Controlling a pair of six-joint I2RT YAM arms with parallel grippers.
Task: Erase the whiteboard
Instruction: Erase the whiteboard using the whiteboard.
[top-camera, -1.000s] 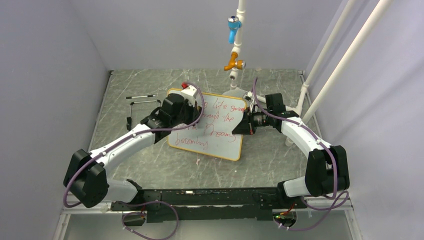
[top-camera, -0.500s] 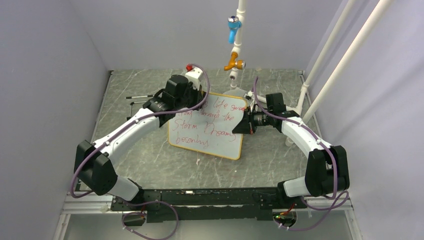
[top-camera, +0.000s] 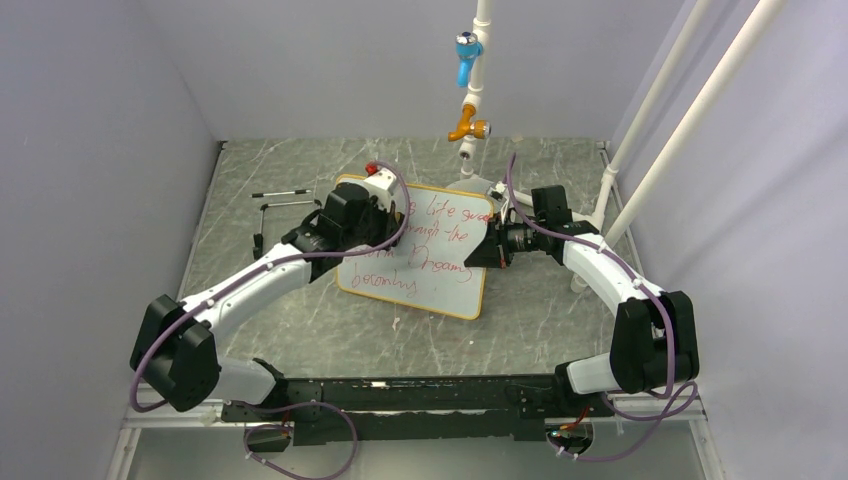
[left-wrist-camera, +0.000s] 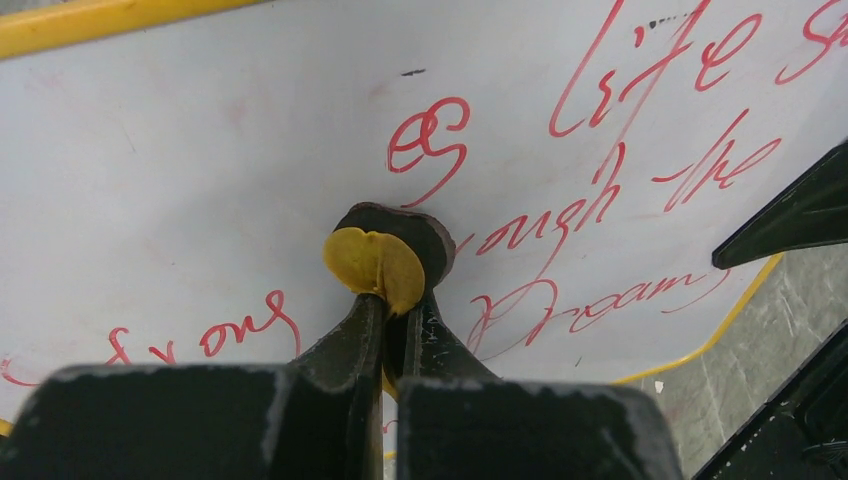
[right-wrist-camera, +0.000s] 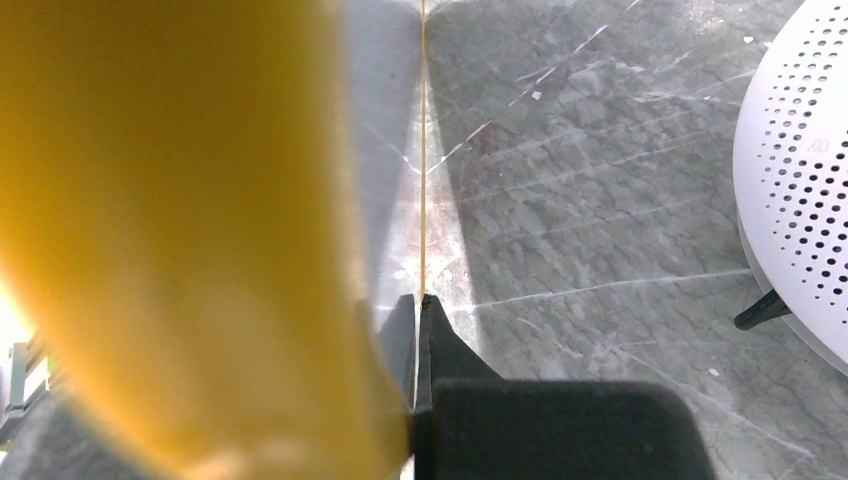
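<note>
Holds the whiteboard (top-camera: 440, 285) at mid-table, right hand (top-camera: 492, 250) clamped on its right edge. Presses an eraser (left-wrist-camera: 375, 260), pinched tight in the left hand (left-wrist-camera: 395, 305), onto its far-left part. Sets the long axis left-right, slightly skewed. Leaves bare table (top-camera: 300, 320) on the near side.

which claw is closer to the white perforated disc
Right. The right claw clamps the whiteboard edge, with the disc just off to its side; the left claw presses an eraser on the board's writing.
</note>
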